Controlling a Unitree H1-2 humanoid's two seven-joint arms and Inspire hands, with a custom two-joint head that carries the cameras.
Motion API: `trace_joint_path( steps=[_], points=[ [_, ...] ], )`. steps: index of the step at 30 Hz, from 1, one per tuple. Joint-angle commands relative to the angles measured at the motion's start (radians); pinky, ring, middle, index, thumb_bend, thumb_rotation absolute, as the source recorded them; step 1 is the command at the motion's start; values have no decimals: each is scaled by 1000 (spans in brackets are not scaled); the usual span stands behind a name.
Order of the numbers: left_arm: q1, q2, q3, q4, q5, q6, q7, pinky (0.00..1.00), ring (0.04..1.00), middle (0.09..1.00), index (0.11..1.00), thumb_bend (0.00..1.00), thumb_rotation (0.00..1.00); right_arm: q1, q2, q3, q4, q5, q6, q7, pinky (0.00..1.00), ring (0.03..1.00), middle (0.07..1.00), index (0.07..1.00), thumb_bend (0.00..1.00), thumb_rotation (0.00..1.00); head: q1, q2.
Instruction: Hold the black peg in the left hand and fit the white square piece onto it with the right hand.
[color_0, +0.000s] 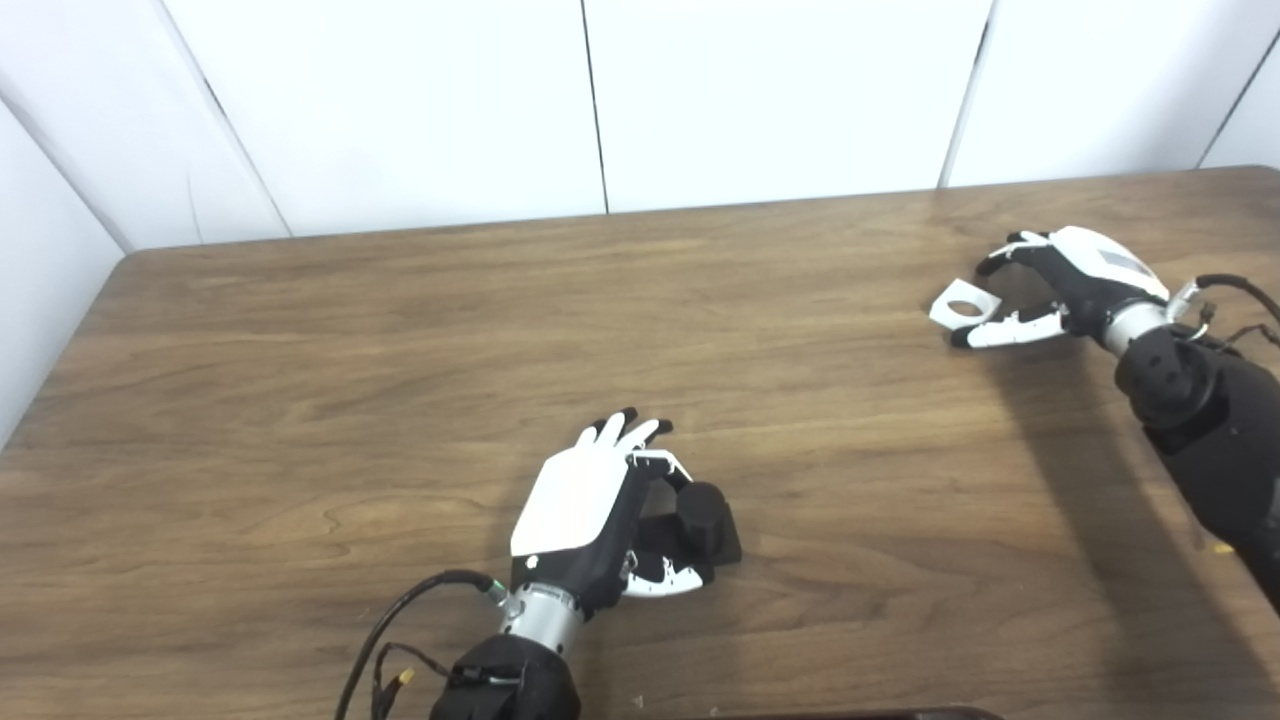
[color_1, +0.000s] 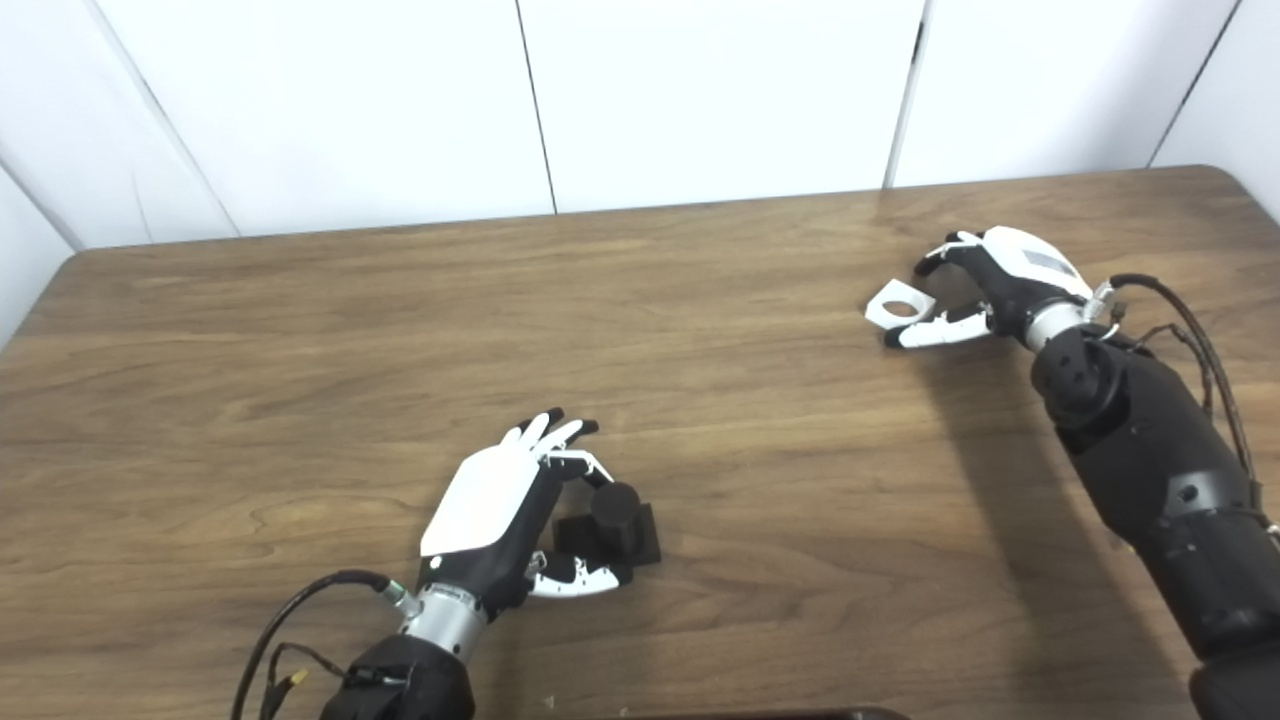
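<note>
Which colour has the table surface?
Brown wood grain table; it shows best in the left eye view.

Bare wooden table (color_0: 700, 330) lies open between the black peg (color_0: 703, 515) and the white square piece (color_0: 964, 306), well apart. The left hand (color_0: 600, 515) crowds the peg's left side; its right side stands free.

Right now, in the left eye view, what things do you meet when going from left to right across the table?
left hand → black peg, on the table beside that hand → white square piece → right hand, its fingers around the piece's right side.
</note>
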Motion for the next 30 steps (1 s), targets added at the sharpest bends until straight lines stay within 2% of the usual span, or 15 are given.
trace_joint_path(
  steps=[1, 20, 30],
  points=[
    [-4, -9, 1, -2, 12, -7, 10, 1000, 1000, 921, 491, 523, 62, -58, -9, 8, -5, -10, -7, 5, 1000, 1000, 954, 762, 816, 438, 0, 0],
    [2, -23, -2, -7, 26, 1, 3, 1000, 1000, 923, 491, 523, 60, -126, 19, 68, 65, -51, 9, 21, 1000, 1000, 957, 753, 802, 452, 3, 2],
    [-1, -21, 2, -7, 22, -4, 4, 1000, 1000, 922, 491, 522, 60, -129, 16, 75, 78, -46, 2, 20, 1000, 1000, 956, 754, 804, 454, 0, 5]
  ],
)
